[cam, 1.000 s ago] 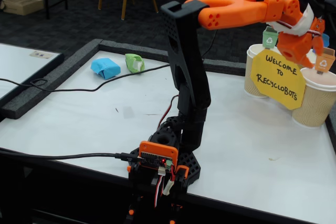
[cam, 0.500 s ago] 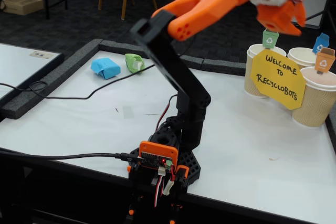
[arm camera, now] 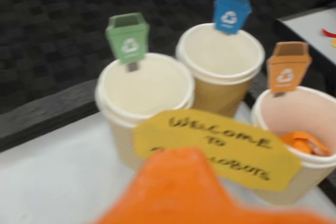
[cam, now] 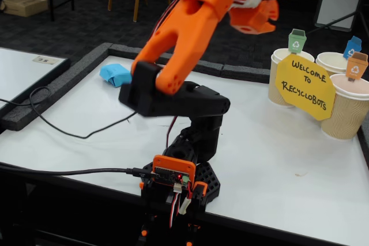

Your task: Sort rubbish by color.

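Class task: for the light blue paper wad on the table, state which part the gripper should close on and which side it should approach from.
Grip the light blue wad across its narrower middle, probably coming down from above. It lies low on the white table, a soft crumpled lump with no handle, and the arm hides its right side in the fixed view.

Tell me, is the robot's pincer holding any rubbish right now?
No, it holds nothing. The pincer is up high, though whether its tips are shut can't be told. The light blue wad lies on the table, untouched.
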